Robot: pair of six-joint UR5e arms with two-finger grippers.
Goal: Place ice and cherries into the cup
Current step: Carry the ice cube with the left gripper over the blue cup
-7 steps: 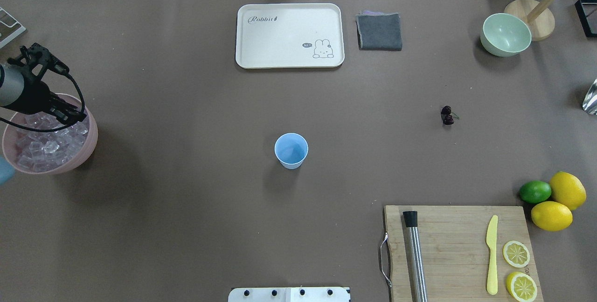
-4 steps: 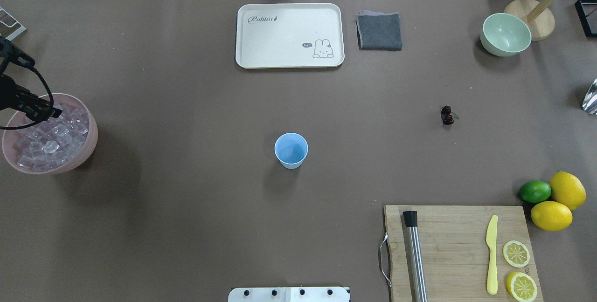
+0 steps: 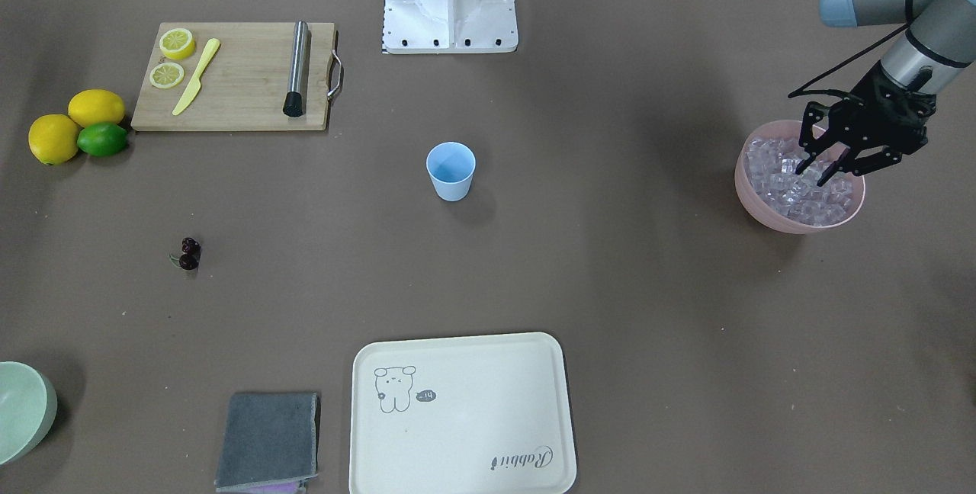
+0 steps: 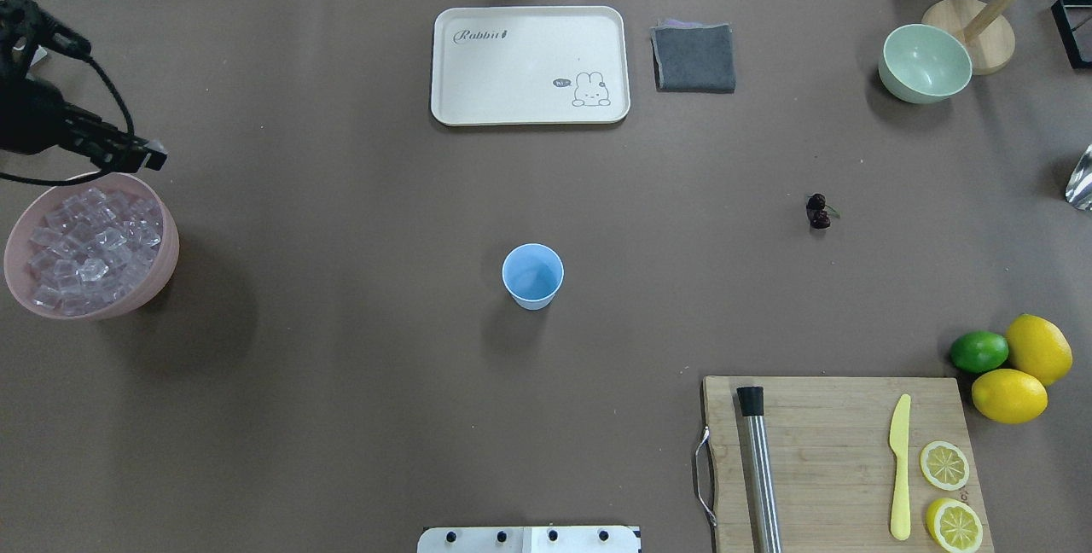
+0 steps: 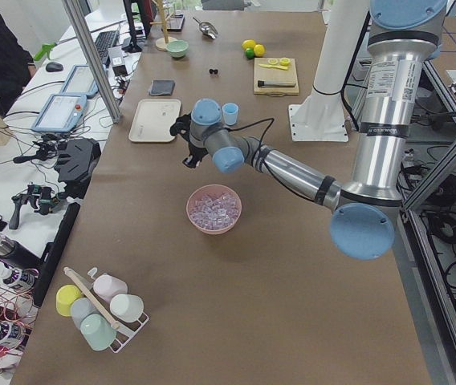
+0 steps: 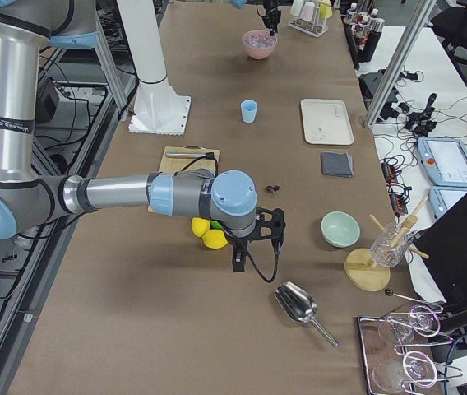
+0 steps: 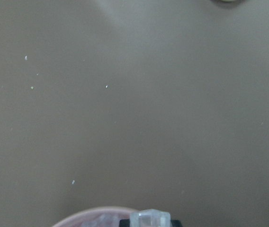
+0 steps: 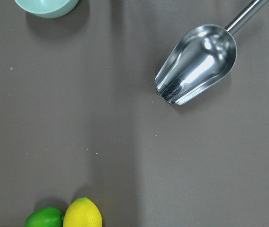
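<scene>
Left claw (image 3: 812,172) pinches a small clear glassy ice cube (image 7: 149,218) (likely slick, rigid; squeeze flat faces) by the pink plastic bowl (image 3: 756,201).

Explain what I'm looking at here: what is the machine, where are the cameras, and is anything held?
Two robot arms share a table. Two pictures look down on it, one from behind the robot, one facing it; two look along it from its ends; two come from wrist cameras. The left pincer hangs raised near the pink bowl of ice and seems to grip one cube. The right pincer hovers near a scoop; open or shut, I cannot tell. The cup stands mid-table and looks empty; the cherries lie apart from it.
</scene>
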